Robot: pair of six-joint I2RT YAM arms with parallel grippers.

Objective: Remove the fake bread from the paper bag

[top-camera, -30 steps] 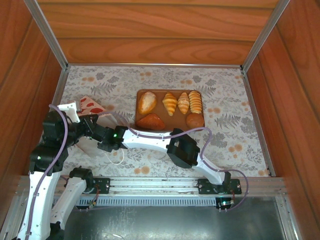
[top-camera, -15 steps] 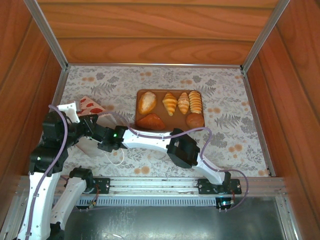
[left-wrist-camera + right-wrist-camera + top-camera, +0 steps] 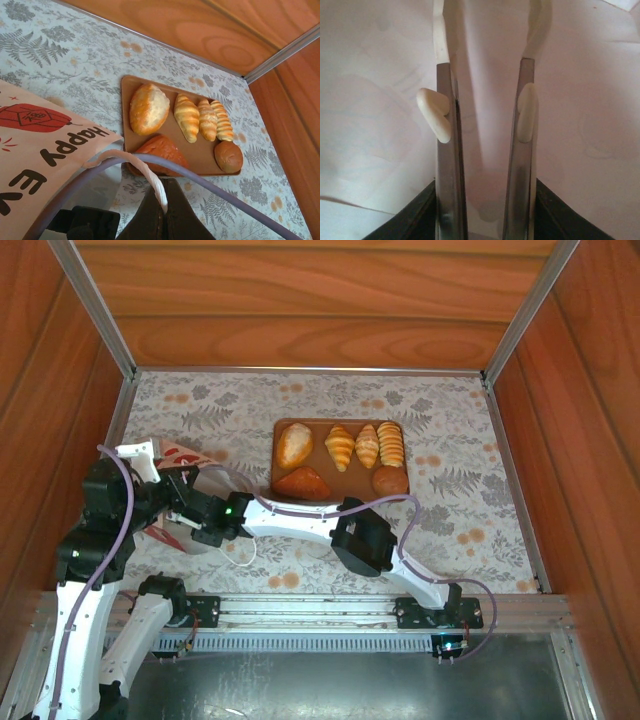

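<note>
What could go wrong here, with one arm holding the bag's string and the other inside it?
The left jaws pinch only the thin cord handle of the paper bag; it might slip or tear. The right jaws stand open inside, paper close around them, so they may close on paper alone.

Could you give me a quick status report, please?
Left end effector shut on the cord handle of the paper bag. Right end effector open inside the bag, nothing between its fingers. Six fake bread pieces on the tray. Nothing blocking.
</note>
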